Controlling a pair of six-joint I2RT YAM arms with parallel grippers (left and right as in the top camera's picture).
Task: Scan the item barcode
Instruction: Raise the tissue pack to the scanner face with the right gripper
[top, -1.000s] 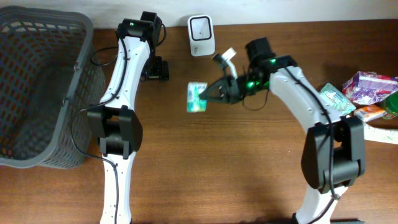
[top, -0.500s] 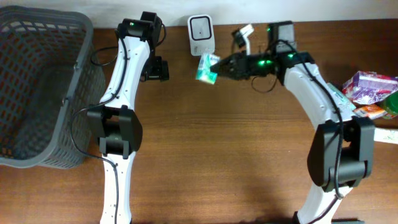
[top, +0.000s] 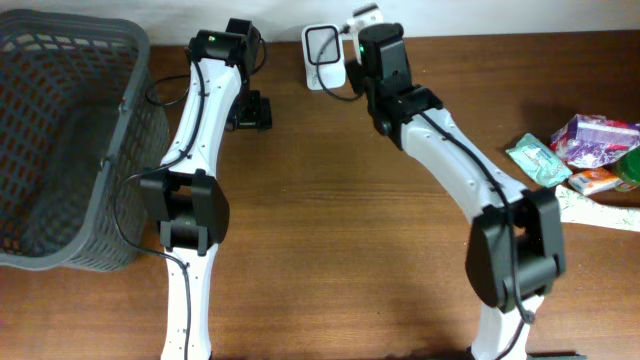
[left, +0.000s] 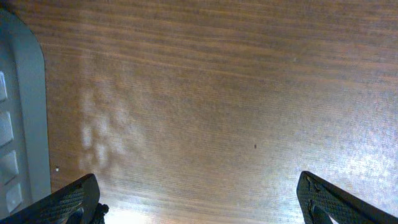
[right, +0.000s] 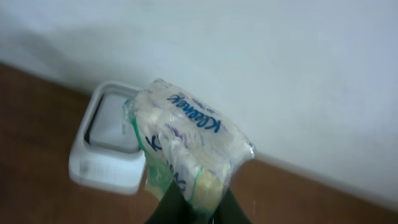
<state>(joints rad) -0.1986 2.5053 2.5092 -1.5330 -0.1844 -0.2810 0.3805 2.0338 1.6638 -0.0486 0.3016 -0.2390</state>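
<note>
Pinched by its lower edge in the right hand (right: 194, 210), the soft, crinkly clear-film tissue pack (right: 186, 149) is held just beside the white, rounded plastic scanner (right: 109, 152). That slick film might slip free, or the barcode might face away from the scanner's glass. The left hand (left: 202, 202), left of the scanner, hovers spread over the wooden surface (left: 217, 93).

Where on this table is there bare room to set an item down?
Bare wood lies between the left arm and the right arm, from mid-table to the front edge. Crowded: the right edge, with loose packets, and the back by the scanner, where the right gripper holds the tissue pack. The basket fills the left.
</note>
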